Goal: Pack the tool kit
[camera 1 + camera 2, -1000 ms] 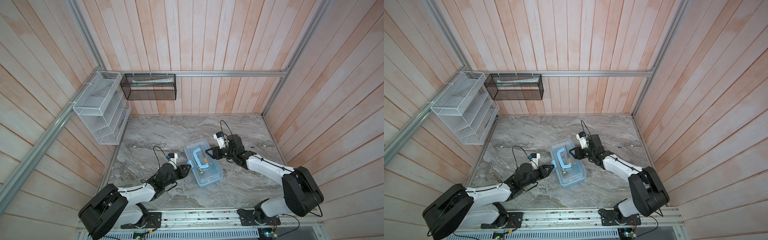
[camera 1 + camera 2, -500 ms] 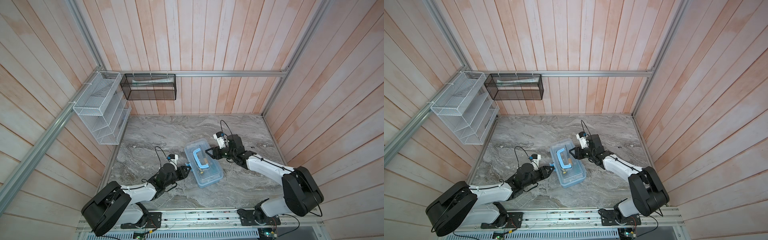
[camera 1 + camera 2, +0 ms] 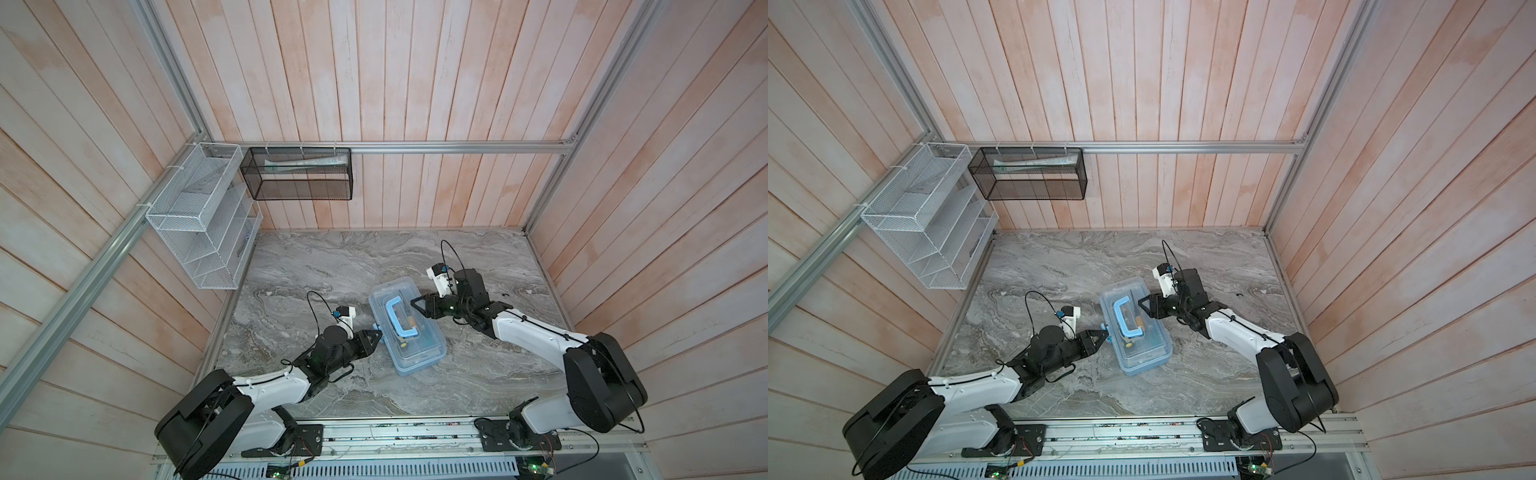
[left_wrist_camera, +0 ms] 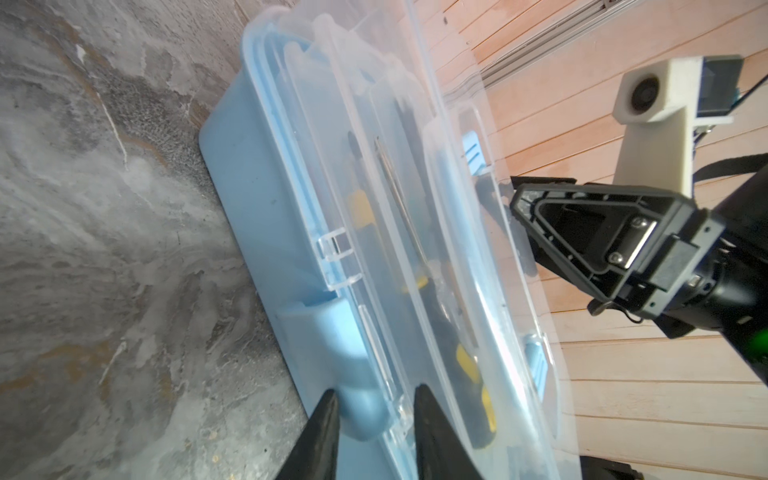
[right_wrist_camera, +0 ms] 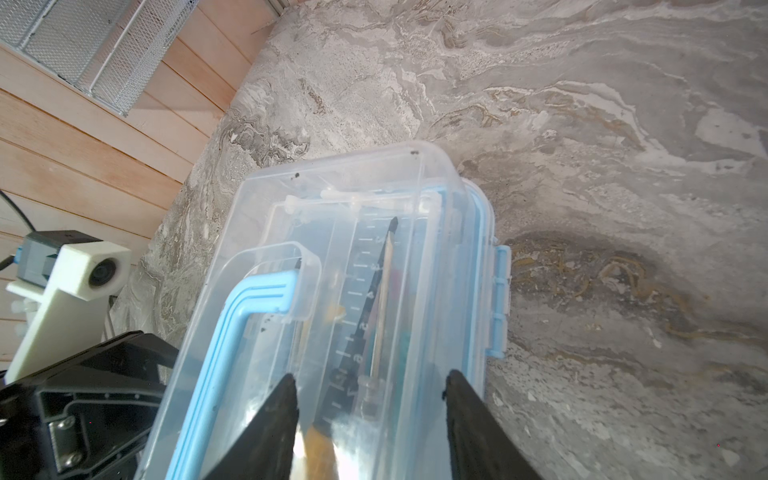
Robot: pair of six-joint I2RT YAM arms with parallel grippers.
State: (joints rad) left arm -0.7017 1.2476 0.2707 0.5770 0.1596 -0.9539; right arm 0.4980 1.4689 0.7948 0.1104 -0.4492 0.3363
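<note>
While the lid (image 5: 332, 187) is lying down on the tool kit (image 3: 409, 328) (tools already inside), latching looks like the step in hand. Left of centre, the left gripper (image 3: 376, 332) is straddling a blue latch (image 4: 353, 365), jaws narrow; firm contact I cannot tell. The kit is sitting lower centre on the table (image 3: 332, 266). At its right, the right gripper (image 3: 415, 305) is hanging half-open over the lid, holding nothing. Next: snapping the latch shut, with the lid sitting flush. Writing: only a ruler scale (image 5: 365, 299), numerals unreadable.

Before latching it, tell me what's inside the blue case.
Through the clear lid of the case: yellow-and-black screwdrivers. What lies under them and the blue handle is hidden.
</note>
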